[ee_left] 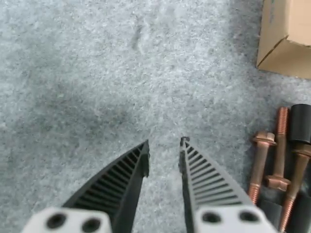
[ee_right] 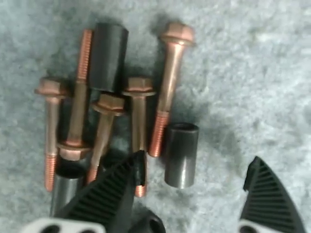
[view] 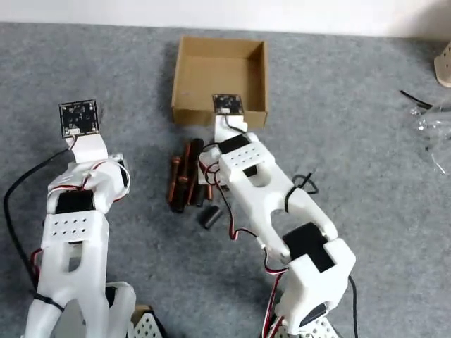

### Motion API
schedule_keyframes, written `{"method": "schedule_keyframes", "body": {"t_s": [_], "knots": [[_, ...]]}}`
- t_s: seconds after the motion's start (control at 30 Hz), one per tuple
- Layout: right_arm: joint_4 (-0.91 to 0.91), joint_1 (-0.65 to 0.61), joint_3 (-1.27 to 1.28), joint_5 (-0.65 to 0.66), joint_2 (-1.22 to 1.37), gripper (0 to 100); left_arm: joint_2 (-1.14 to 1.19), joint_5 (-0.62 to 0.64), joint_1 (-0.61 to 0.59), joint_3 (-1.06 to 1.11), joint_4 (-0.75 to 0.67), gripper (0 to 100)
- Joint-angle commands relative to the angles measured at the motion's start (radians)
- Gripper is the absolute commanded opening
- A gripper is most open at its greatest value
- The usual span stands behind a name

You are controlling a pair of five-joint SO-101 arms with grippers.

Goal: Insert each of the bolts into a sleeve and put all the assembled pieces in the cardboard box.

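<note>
Roughly parallel, bolts (view: pixel 175 180) lie lengthwise toward box (view: pixel 194 115)

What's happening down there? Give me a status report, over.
Left gripper open over bare carpet. Right gripper open above loose bolts, black sleeve between its fingers. Neighbouring bolt lies close beside that sleeve. Cardboard box stands beyond the pile.

The high camera looks steeply down over the whole carpet (view: pixel 366 141). The left wrist camera faces the carpet past the left gripper (ee_left: pixel 164 145); the right, past the right gripper (ee_right: pixel 197 158), sits closer. All three share the bolts (view: pixel 176 179)
</note>
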Motion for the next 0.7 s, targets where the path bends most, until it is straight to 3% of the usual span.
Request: {"method": "schedule_keyframes", "body": {"t_s": [0.0, 0.3, 0.67], "knots": [[0.007, 0.016, -0.005, -0.012, -0.013, 31.0, 0.001, 0.008, -0.004, -0.004, -0.014, 11], [0.002, 0.035, -0.005, -0.012, -0.012, 25.1, 0.002, 0.008, -0.004, -0.004, -0.014, 11], [-0.004, 0.062, 0.036, -0.012, -0.012, 24.9, 0.002, 0.008, -0.004, -0.002, -0.012, 11]]}}
